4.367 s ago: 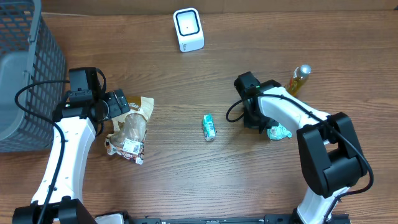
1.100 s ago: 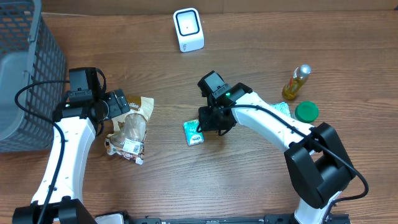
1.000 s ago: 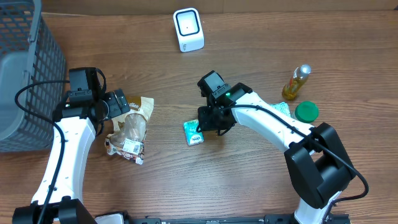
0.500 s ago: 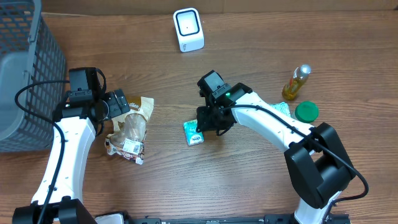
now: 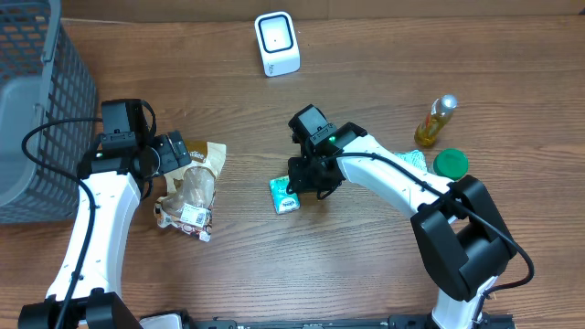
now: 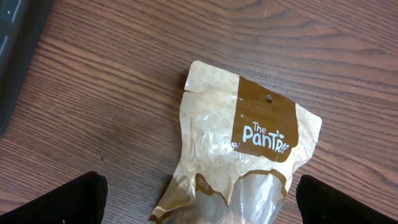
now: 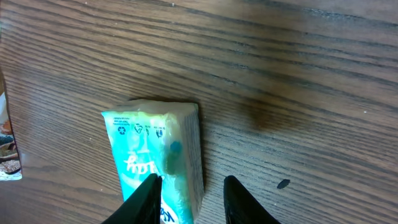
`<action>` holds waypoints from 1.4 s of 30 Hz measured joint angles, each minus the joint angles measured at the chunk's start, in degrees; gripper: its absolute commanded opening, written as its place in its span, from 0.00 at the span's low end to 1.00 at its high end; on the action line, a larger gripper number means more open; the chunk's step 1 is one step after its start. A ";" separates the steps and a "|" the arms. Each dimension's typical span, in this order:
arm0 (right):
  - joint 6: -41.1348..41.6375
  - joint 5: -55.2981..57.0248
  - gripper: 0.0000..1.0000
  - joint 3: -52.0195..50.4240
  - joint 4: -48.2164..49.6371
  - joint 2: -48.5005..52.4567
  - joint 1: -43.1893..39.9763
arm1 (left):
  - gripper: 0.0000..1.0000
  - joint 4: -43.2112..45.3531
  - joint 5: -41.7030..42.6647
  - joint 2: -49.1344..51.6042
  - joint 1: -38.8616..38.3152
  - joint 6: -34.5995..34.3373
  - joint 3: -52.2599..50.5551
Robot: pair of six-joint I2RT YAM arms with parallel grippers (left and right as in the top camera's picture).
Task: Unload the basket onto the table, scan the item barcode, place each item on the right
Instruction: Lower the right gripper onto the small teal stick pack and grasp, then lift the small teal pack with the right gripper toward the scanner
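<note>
Since the earlier view the right gripper (image 7: 194, 196) has crossed to mid-table, and the teal packet (image 5: 284, 195) has slid slightly left. Its narrowly parted fingers straddle the packet's right edge, but a pinch cannot be confirmed. The left gripper (image 5: 174, 153) gapes over the brown pouch (image 5: 194, 183). Nothing looks scanned yet, and bare wood, well clear of any edge, leads far to the white scanner (image 5: 276, 43).
</note>
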 measured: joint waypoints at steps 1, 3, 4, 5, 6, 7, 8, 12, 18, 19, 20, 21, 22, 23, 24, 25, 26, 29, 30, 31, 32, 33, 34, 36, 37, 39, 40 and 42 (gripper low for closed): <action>0.02 0.00 0.31 0.00 -0.04 0.00 0.00 | 0.99 0.00 0.00 0.00 0.00 -0.02 0.00; 0.00 0.02 0.31 0.00 -0.13 0.00 0.07 | 1.00 0.00 0.00 0.00 0.00 -0.02 0.00; 0.02 0.00 0.31 0.00 -0.07 0.00 0.17 | 1.00 0.00 0.00 0.00 0.00 0.00 0.00; 0.04 0.02 0.31 0.00 0.04 0.00 0.35 | 1.00 0.00 0.00 0.00 0.00 0.00 0.00; 0.02 0.04 0.32 0.00 0.22 0.00 0.61 | 0.99 0.02 0.00 0.00 0.00 0.00 0.00; 0.02 0.02 0.33 -0.04 0.55 0.00 1.01 | 1.00 0.00 0.00 0.00 0.00 -0.02 0.00; 0.07 0.04 0.34 -0.13 1.05 0.00 1.38 | 1.00 0.00 0.00 0.00 0.00 -0.02 0.00; 0.00 0.00 0.29 -1.92 3.80 0.00 2.56 | 1.00 0.00 0.00 0.00 0.00 0.00 0.00; 0.00 0.07 0.27 -3.78 6.12 0.00 2.58 | 1.00 0.00 0.00 0.00 0.00 -0.02 0.00; 0.02 0.07 0.27 -3.78 6.32 0.00 2.56 | 1.00 0.00 0.00 0.00 0.00 -0.02 0.00; 0.02 0.07 0.27 -3.78 6.34 0.00 2.51 | 1.00 0.00 0.00 0.00 0.00 -0.02 0.00; 0.02 0.07 0.27 -3.78 6.27 0.00 2.47 | 1.00 0.00 0.00 0.00 0.00 -0.02 0.00; 0.02 0.07 0.27 -3.78 6.25 0.00 2.36 | 1.00 0.00 0.00 0.00 0.00 -0.02 0.00; 0.02 0.09 0.27 -3.78 6.25 0.02 2.16 | 1.00 0.00 0.00 0.00 0.00 0.00 0.00; 0.00 0.07 0.27 -3.78 6.25 0.00 1.99 | 1.00 0.00 0.00 0.00 0.00 -0.02 0.00; 0.02 0.09 0.27 -3.78 6.16 0.00 1.77 | 1.00 0.00 0.00 0.00 0.00 -0.02 0.00; 0.02 0.07 0.27 -3.78 6.12 0.00 1.73 | 1.00 0.00 0.00 0.00 0.00 -0.02 0.00; 0.00 0.09 0.27 -3.78 6.05 0.00 1.42 | 1.00 0.00 0.00 0.00 0.00 -0.02 0.00; 0.02 0.09 0.27 -3.78 6.10 0.00 1.44 | 1.00 0.00 0.00 0.00 0.00 -0.02 0.00; 0.00 0.09 0.27 -3.78 6.10 0.00 1.44 | 1.00 0.00 0.00 0.00 0.00 -0.02 0.00; 0.02 0.09 0.27 -3.78 6.10 0.00 1.44 | 0.99 0.00 0.00 0.00 0.00 -0.02 0.00; 0.02 0.09 0.27 -3.78 6.10 0.00 1.44 | 1.00 0.00 0.00 0.00 0.00 0.00 0.00; 0.02 0.09 0.28 -3.78 6.08 0.00 1.42 | 1.00 0.00 0.00 0.00 0.00 0.00 0.00; 0.04 0.09 0.28 -3.78 6.10 0.02 1.44 | 1.00 0.00 0.00 0.00 0.00 -0.02 0.00; 0.02 0.07 0.28 -3.78 6.10 0.00 1.44 | 1.00 0.00 0.00 0.00 0.00 -0.02 0.00; 0.04 0.09 0.28 -3.78 6.12 0.00 1.46 | 1.00 0.00 0.00 0.00 0.00 -0.02 0.00; 0.02 0.09 0.28 -3.78 6.16 0.00 1.51 | 1.00 0.00 0.00 0.00 0.00 -0.02 0.00; 0.02 0.09 0.28 -3.78 6.16 0.00 1.62 | 0.99 0.00 0.00 0.00 0.00 0.00 0.00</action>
